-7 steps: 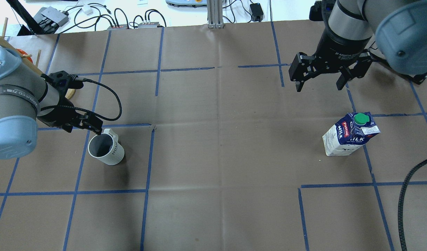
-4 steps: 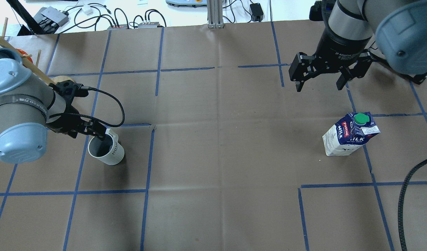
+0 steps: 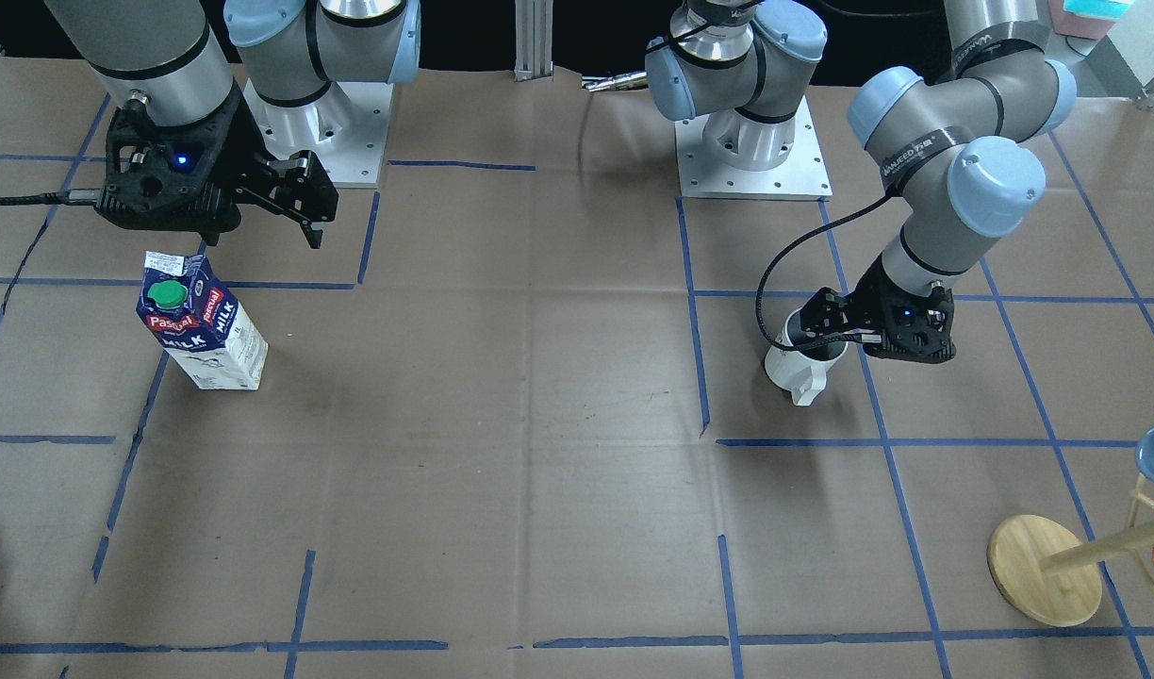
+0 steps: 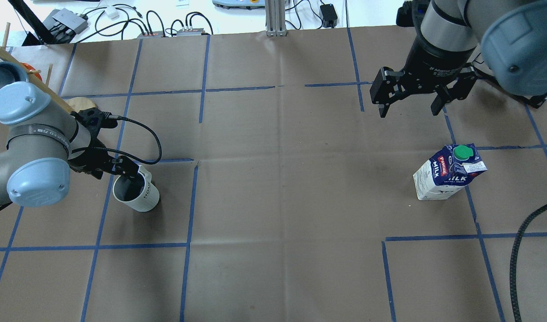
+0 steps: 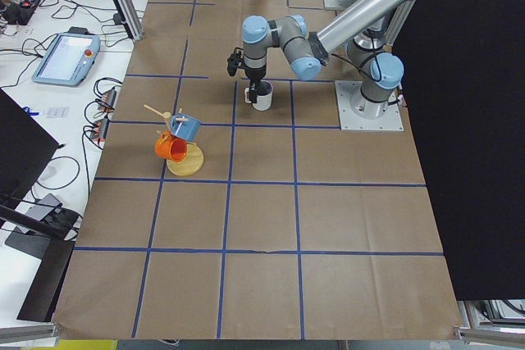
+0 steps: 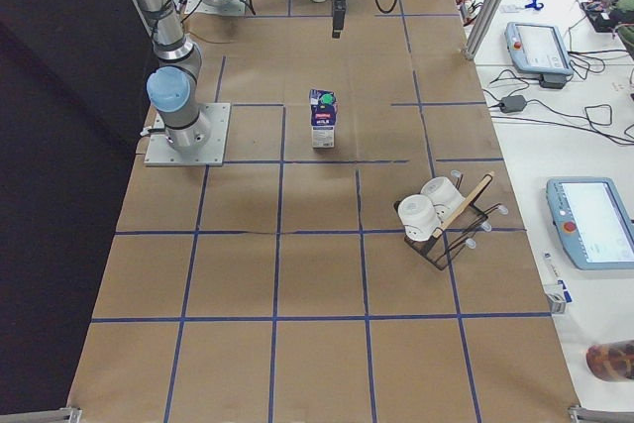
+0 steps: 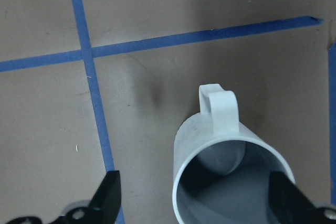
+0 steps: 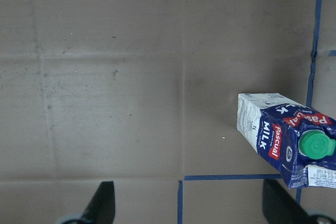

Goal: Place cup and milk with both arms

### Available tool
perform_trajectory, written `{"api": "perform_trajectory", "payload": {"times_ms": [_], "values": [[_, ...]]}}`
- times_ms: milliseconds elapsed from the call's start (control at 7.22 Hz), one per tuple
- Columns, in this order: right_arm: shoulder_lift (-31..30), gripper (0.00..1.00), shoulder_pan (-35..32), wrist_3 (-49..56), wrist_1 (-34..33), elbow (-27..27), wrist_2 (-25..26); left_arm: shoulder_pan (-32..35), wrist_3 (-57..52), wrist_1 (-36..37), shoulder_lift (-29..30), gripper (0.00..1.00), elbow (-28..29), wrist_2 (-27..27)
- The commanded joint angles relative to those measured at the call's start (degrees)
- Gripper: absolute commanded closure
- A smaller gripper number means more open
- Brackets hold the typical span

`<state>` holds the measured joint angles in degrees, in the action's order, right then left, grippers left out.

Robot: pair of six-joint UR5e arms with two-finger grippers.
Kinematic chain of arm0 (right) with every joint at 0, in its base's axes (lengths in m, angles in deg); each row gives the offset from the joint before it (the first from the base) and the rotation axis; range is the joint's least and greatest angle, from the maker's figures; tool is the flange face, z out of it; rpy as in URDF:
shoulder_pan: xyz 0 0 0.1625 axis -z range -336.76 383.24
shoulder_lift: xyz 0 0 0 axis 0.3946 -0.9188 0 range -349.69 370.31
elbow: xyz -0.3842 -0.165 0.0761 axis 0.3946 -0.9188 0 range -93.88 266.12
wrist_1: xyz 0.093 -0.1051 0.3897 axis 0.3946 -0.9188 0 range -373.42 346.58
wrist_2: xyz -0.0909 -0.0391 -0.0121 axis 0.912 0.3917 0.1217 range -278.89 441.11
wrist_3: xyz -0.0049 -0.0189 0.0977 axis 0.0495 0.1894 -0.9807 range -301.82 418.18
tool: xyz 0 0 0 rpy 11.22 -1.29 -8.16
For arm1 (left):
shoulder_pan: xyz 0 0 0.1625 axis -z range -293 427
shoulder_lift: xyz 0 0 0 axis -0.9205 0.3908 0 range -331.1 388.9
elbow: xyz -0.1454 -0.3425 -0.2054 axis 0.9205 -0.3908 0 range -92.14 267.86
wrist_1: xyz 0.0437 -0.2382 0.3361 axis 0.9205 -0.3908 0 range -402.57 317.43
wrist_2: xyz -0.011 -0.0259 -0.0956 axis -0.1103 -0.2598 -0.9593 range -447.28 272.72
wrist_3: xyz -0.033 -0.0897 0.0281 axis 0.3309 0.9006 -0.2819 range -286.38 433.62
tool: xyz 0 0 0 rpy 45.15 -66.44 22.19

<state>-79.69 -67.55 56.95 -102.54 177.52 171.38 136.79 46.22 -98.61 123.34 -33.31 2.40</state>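
so the left gripper (image 7: 197, 205) hovers jaws-apart over the upright white ceramic mug (image 4: 141, 197) with grey inside at 9 o'clock, handle toward 12, looks like it's lining up a rim grab; the tall blue-and-white gable-top milk carton (image 4: 443, 176) stands vertical at 3 o'clock, right gripper (image 4: 408, 112) hanging wide-spread beyond it at 11.

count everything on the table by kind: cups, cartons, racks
cups: 5 (white mug, blue cup, orange cup, white cups on the wire rack)
milk cartons: 1
cup racks: 2 (wooden stand, wire rack)
total: 8
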Motion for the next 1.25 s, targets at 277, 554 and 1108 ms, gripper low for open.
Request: {"api": "perform_trajectory", "payload": {"times_ms": [277,554,1108], "values": [[0.00,0.00,0.00,0.00,-0.18,-0.09,-0.09,-3.00,0.58,0.05,0.82,0.48,-2.49,0.58],[-0.09,0.00,0.00,-0.09,-0.26,-0.09,-0.09,-2.91,1.99,-0.57,1.09,1.00,-2.75,1.45],[-0.09,0.00,0.00,-0.09,-0.18,0.00,-0.09,-2.65,4.97,0.22,0.75,1.00,-2.14,1.63]]}}
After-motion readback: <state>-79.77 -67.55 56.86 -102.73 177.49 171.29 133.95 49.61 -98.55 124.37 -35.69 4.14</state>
